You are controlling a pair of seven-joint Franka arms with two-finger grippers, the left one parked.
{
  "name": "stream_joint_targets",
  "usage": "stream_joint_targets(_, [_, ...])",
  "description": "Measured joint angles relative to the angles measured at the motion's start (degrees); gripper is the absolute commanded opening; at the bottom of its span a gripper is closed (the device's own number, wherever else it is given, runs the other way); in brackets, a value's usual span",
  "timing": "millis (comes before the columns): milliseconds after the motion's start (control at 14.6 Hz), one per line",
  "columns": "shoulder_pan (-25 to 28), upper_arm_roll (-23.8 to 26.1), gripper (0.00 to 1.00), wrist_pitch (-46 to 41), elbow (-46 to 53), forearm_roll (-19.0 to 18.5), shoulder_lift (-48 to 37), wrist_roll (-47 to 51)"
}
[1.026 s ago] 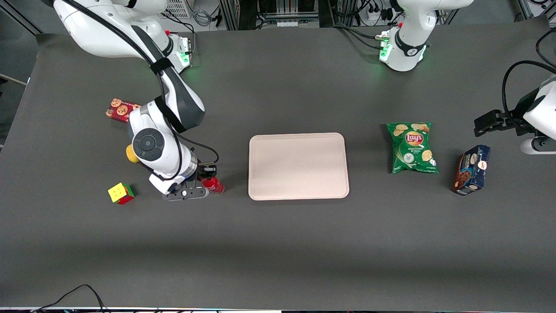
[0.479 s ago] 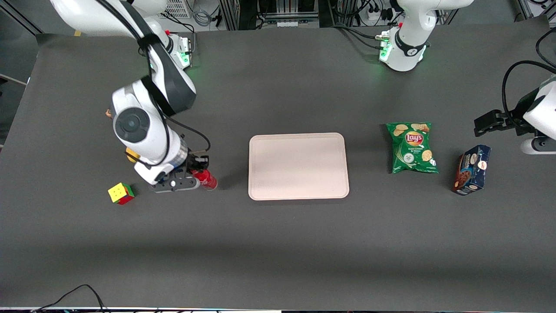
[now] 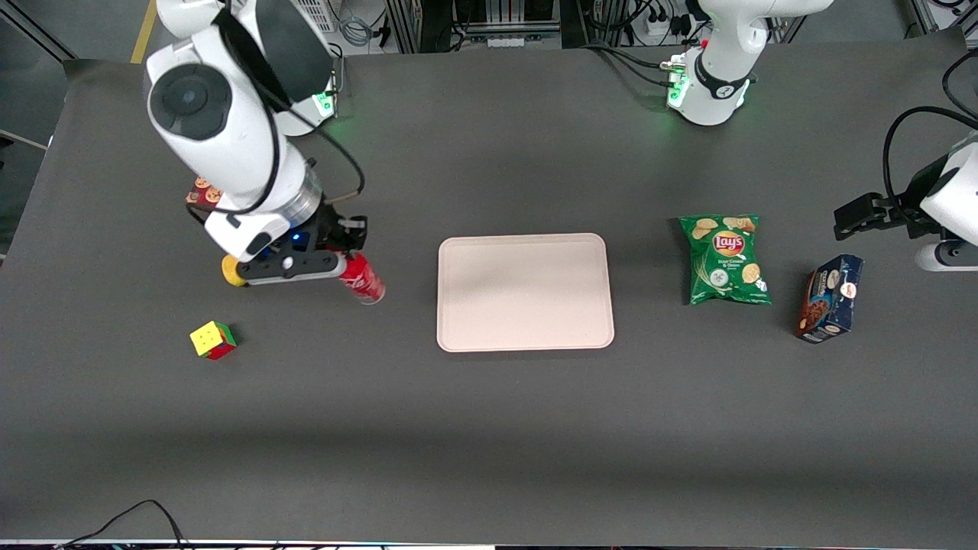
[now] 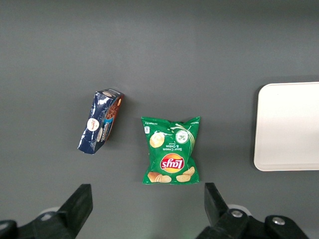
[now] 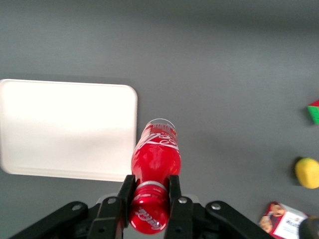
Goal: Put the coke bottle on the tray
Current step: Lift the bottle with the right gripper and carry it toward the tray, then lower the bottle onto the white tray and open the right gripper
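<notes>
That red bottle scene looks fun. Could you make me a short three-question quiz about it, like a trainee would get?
1. True or false: the coke bottle already rests on the tray.
2. What grips the bottle just below its cap?
3. Which lies nearest the tray toward the parked arm's end: (a) green chip bag, (b) blue cookie box, (c) colour cube?

Key
1. False. It hangs tilted above the table, beside the tray.
2. The end effector, its fingers shut on the neck.
3. (a)
</notes>
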Motion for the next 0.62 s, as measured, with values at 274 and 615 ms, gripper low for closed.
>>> stream_joint_targets(274, [6.7, 1.6, 0.00, -0.5, 7.5, -2.7, 7.3, 9.2])
stream_joint_targets(615, [13.6, 1.6, 0.00, 2.0, 15.7, -5.9, 20.5, 15.4])
